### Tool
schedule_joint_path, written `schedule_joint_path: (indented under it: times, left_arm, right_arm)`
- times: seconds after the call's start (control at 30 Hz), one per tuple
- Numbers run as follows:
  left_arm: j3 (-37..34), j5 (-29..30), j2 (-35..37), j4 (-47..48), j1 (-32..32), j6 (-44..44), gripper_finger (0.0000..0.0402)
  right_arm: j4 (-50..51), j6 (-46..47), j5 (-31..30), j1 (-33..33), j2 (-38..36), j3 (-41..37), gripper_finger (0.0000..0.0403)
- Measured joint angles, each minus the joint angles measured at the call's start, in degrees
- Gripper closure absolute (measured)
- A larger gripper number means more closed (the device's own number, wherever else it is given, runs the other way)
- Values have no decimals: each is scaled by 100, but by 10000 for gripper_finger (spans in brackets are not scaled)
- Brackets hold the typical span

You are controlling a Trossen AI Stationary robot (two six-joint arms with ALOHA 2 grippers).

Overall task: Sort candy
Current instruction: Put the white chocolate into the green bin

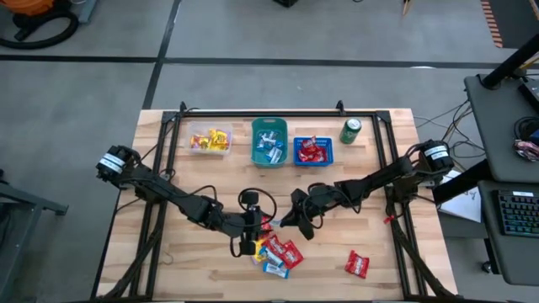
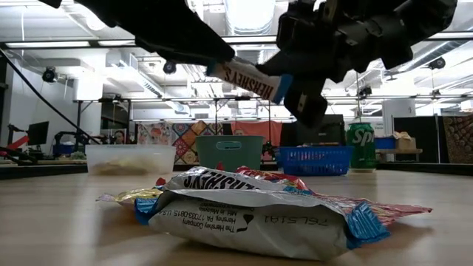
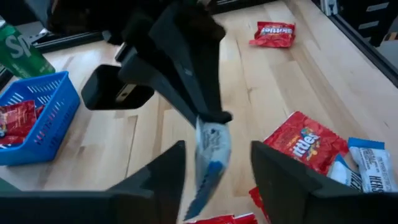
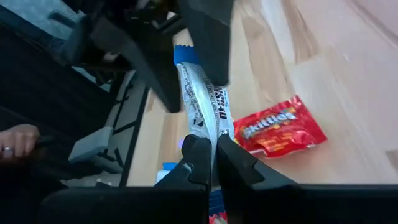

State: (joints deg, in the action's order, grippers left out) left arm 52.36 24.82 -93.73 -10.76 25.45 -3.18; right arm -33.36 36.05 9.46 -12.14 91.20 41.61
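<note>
A white candy with blue ends, marked Hershey's, hangs in the air over the table's middle, with my right gripper shut on it. My left gripper is open; its fingers stand on either side of the candy's free end, with a gap showing on each side. In the high view my left gripper and my right gripper meet above a pile of candy in red, white and blue wrappers that lies flat on the wood. The low view shows the held candy well above that pile. My right gripper pinches one end of the white wrapper between its two fingers. The fingers come from the table's right side, slanting a little downward, in line with the candy's length. The candy is lifted clear of the table, and its blue free end sticks out between my left gripper's fingers.
Along the far side stand a clear bin with yellow candy, a teal bin, a blue basket with red candy and a green can. A lone red packet lies near the front right. Black frame rails run along the table's sides.
</note>
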Motion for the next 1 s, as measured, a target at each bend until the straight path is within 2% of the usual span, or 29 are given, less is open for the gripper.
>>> schedule_joint_path:
  times: [0.17, 0.23, 0.37, 0.5, 0.63, 0.73, 0.87, 1.0]
  left_arm:
    - [0, 19, 0, 19, 0, -13, 359]
    - [0, 26, 0, 26, 0, -107, 386]
    - [0, 37, 4, 149, -2, -496, 388]
    - [-11, 168, 6, 435, -4, -1106, 396]
    - [-108, 175, 9, 496, -38, -1896, 397]
    - [-120, 215, 11, 481, -86, -2565, 398]
    - [-125, 331, 13, 481, -123, -3058, 398]
    - [-127, 328, 13, 384, -173, -3217, 399]
  right_arm:
    - [4, -72, -17, -1, -2, 60, 390]
    - [8, -129, -24, 7, -2, 67, 385]
    - [8, -251, -51, 22, -39, 76, 352]
    - [1, -444, -109, 68, -103, 80, 299]
    - [109, -1048, -476, 68, -111, 123, 247]
    - [614, -1626, -787, 35, -111, 263, 214]
    - [1121, -2220, -947, -10, -26, 458, 185]
    - [1220, -2356, -947, -22, -22, 609, 177]
